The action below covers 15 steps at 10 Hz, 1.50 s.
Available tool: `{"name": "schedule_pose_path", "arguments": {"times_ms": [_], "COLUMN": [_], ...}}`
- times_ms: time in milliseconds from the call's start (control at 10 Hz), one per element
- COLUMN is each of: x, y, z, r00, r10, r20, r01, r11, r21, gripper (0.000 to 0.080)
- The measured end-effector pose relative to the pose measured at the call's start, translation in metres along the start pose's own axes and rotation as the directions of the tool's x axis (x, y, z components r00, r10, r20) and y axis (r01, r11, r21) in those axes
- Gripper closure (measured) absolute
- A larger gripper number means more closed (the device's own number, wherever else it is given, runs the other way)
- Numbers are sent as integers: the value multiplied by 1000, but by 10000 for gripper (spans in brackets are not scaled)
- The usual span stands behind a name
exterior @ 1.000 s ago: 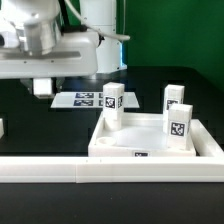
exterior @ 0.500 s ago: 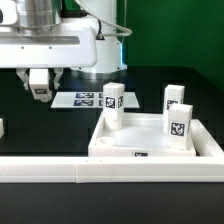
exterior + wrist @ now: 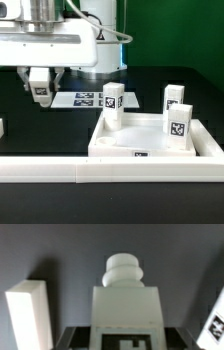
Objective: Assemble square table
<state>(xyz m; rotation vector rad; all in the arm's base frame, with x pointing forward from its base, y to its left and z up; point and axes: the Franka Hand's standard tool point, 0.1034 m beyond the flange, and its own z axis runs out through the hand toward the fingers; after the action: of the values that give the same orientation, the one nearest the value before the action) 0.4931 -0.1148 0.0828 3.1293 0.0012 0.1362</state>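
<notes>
The square tabletop (image 3: 150, 145) lies near the front at the exterior view's right. Three white tagged legs stand upright at its corners: one at the far left corner (image 3: 112, 101), one at the far right (image 3: 176, 97), one at the near right (image 3: 178, 129). My gripper (image 3: 40, 88) hangs above the black table at the exterior view's left, shut on a fourth leg (image 3: 41, 91). In the wrist view this leg (image 3: 126, 303) fills the middle, its rounded peg end pointing away, held between my gripper's (image 3: 127, 339) dark fingers (image 3: 76, 338).
The marker board (image 3: 84, 99) lies flat behind the gripper. A long white border wall (image 3: 100, 172) runs along the front. A white piece (image 3: 2, 128) shows at the left edge. In the wrist view a white block (image 3: 30, 317) lies beside the held leg.
The hand has risen a little and its fingers with the held leg now show in full; over the last half second it has been turning.
</notes>
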Motion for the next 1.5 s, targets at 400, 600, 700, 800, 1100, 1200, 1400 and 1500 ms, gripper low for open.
{"name": "schedule_pose_path", "arguments": {"times_ms": [400, 600, 700, 800, 1100, 1200, 1400, 1500], "x": [41, 40, 40, 39, 49, 57, 71, 72], "y": [-38, -36, -36, -35, -51, -60, -79, -72], "z": [-11, -10, -10, -10, -6, -8, -11, -12], "r00": [985, 986, 986, 986, 981, 979, 984, 977], "r10": [-115, -106, -107, -109, -133, -129, -59, -84], "r20": [-128, -125, -125, -125, -144, -155, -166, -196], "r01": [111, 103, 103, 105, 130, 127, 61, 82], "r11": [993, 994, 994, 994, 991, 992, 998, 996], "r21": [-36, -36, -36, -37, -31, -25, 7, -21], "gripper": [517, 516, 516, 516, 516, 516, 516, 516]}}
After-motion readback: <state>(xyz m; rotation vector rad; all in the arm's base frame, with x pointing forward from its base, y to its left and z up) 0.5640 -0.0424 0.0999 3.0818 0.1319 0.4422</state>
